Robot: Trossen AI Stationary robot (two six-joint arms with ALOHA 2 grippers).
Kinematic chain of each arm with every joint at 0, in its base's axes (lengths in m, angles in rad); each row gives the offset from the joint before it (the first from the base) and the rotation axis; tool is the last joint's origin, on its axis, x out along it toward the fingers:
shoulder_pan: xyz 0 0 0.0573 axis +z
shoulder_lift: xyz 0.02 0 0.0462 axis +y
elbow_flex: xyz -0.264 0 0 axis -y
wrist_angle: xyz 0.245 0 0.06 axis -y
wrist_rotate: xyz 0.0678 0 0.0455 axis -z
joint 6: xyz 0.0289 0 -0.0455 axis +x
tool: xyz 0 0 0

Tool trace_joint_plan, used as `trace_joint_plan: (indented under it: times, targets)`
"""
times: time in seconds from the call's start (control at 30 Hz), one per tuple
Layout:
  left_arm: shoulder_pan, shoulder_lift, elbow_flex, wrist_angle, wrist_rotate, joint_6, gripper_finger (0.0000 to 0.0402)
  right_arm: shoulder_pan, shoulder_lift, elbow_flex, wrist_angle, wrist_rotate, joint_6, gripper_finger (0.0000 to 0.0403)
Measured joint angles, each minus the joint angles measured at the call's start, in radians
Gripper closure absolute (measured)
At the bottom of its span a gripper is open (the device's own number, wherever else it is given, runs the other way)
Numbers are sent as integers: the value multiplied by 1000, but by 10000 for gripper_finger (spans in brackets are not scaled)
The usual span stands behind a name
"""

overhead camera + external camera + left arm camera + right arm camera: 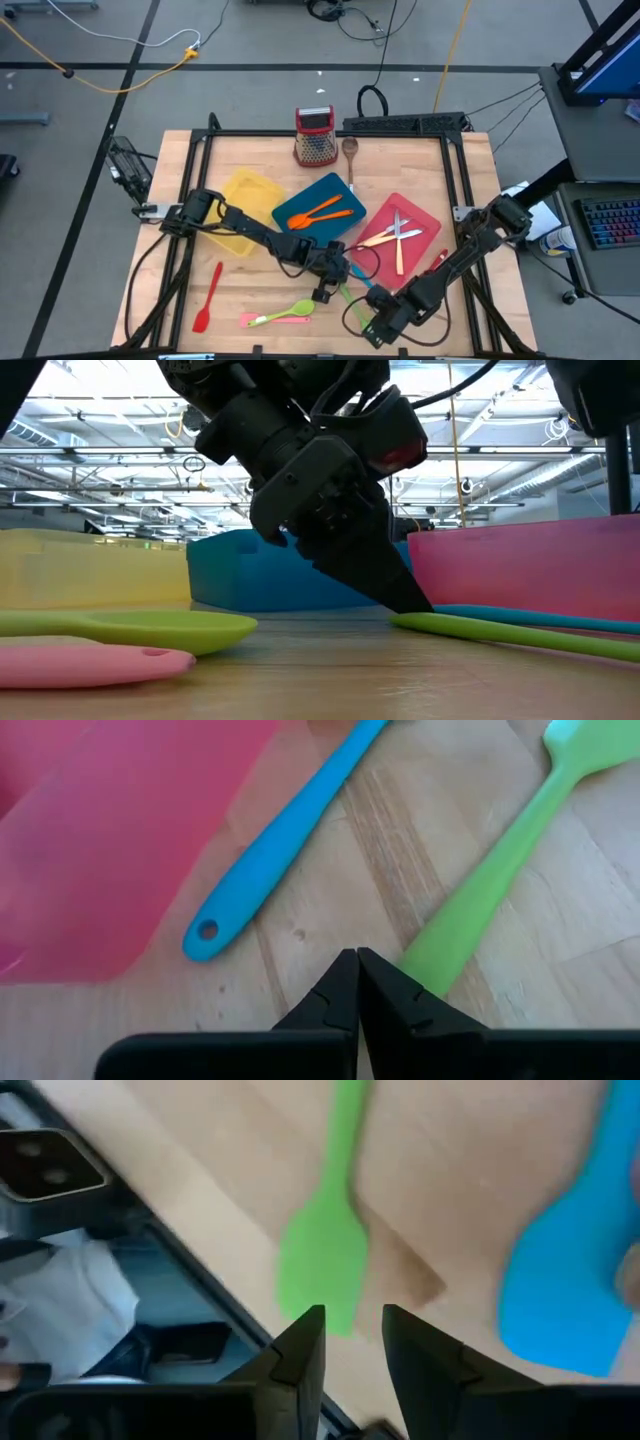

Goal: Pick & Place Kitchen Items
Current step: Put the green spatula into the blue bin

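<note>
The left gripper (pixel 356 960) is resting low over the bare wood near the front of the table (pixel 250 290), its jaws clenched together on nothing, its tip just beside the handle end of the green spatula (pixel 500 870). The blue spatula (pixel 285 835) is lying alongside, its upper part beside the edge of the red tray (pixel 110 850). The right gripper (pixel 352 1325) is hovering over the green spatula's blade near the table's front edge, jaws parted and empty. A green spoon (pixel 290 311) and pink spatula (pixel 262 320) are lying at front left.
</note>
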Motion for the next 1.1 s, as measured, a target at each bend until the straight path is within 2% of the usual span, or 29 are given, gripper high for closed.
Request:
trace_joint_plan:
  times: [0.2,0.37,0.5,0.7,1.1]
  targets:
    - [2,-20,-2,-6,16,74,390,11,0,-75,238,5,-53,307]
    - [2,-76,-3,-7,24,114,398,10,-1,-81,253,55,-41,307]
    - [-8,-85,-3,-18,145,173,390,12,-1,-82,285,53,-88,307]
    - [-22,-70,-3,1,234,224,398,11,-1,-82,295,52,-102,307]
    - [-28,-28,-1,57,256,278,391,10,-1,-82,296,48,-123,307]
